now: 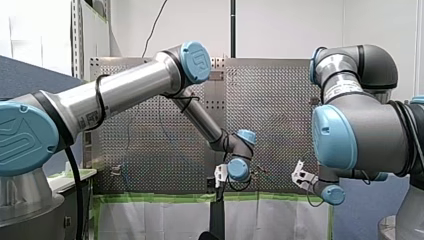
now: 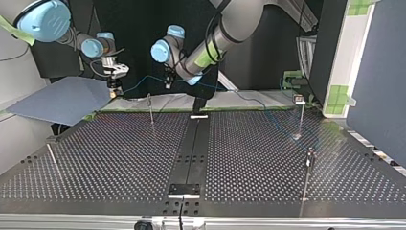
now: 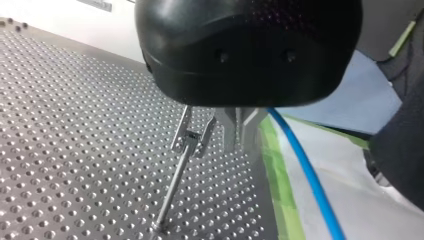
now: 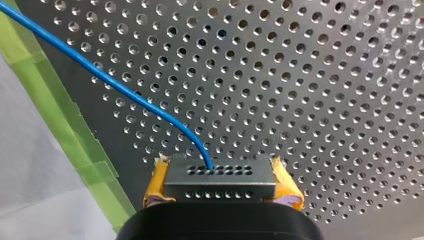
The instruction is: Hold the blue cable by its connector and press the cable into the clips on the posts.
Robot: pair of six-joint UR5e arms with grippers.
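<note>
At the top view's left, my right gripper (image 2: 115, 90) is clamped on the connector (image 4: 220, 172) of the blue cable (image 4: 125, 92).
Yellow pads (image 4: 157, 185) grip the connector's sides. The cable runs rightward along the far edge of the perforated table (image 2: 119, 158), passing just beside my left gripper (image 3: 239, 132), which hangs near a clip (image 3: 192, 137) topping a post (image 3: 175, 190). Left gripper state: cannot tell.

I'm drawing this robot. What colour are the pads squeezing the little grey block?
Yellow pads, clearest in the right wrist view, gripping the connector.

My silver left arm (image 1: 125, 90) and grey right arm (image 1: 372, 130) carry light-blue joint caps (image 1: 195, 61).
</note>
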